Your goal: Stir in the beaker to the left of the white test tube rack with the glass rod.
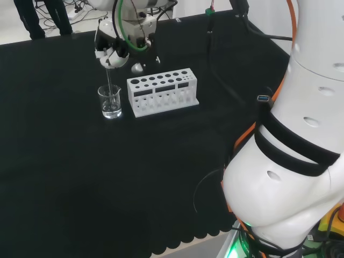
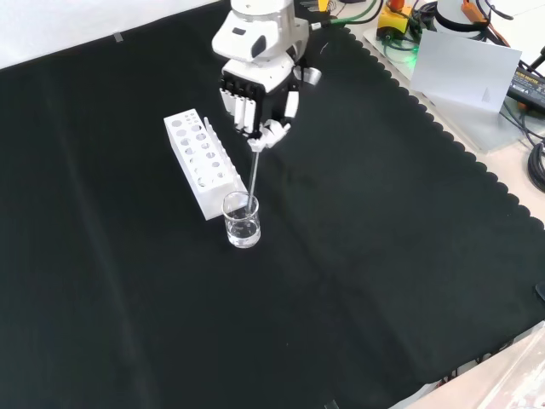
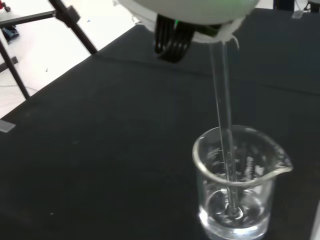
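– What's on the desk [image 2: 358, 256]?
– Black cloth, and a white blocky rack [image 2: 202, 163] with round holes.
– And the beaker [image 2: 242, 220]?
– Clear glass, spouted, just beside the rack's near end in the front view.
– The hand [image 2: 260, 100]?
– Above the beaker, fingers curled round a thin glass rod [image 2: 254, 169] whose tip rests inside.

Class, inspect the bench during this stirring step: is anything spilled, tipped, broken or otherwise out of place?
Nothing stands out. The beaker stands upright beside the white test tube rack, the glass rod held by the hand reaches its bottom, and the cloth around it looks dry.
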Available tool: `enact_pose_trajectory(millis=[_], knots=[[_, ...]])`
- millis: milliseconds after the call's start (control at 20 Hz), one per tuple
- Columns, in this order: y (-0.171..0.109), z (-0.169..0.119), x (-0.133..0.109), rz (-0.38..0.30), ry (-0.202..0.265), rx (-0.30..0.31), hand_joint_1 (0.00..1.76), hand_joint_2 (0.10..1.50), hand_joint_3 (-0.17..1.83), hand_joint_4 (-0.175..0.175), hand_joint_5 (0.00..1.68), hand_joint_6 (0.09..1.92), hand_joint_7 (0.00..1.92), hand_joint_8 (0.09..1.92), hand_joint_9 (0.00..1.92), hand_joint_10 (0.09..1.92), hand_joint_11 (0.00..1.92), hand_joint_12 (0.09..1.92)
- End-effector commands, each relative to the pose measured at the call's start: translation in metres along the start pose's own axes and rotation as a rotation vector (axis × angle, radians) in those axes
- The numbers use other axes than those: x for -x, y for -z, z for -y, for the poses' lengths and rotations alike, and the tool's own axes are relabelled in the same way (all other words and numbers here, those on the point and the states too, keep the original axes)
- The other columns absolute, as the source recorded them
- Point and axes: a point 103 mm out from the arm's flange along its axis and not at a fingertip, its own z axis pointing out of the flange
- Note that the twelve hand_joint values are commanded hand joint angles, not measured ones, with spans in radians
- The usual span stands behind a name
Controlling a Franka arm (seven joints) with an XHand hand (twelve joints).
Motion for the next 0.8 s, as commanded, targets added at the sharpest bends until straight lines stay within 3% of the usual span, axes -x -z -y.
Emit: enact_pose_trajectory(millis=[50,350,800], knots=[[-0.006,-0.003,-0.012,-0.008,0.004,-0.023,1.32,0.67,0.71,-0.175,1.22,0.5,1.22,1.06,1.7,0.69,1.67,0.77],[-0.013,-0.024,-0.008,-0.013,0.016,-0.038,1.32,0.67,0.71,-0.175,1.22,0.5,1.23,1.06,1.7,0.69,1.67,0.77],[-0.006,-0.038,0.018,0.0,-0.009,-0.046,1.32,0.66,0.71,-0.175,1.23,0.5,1.23,1.06,1.7,0.69,1.67,0.77]])
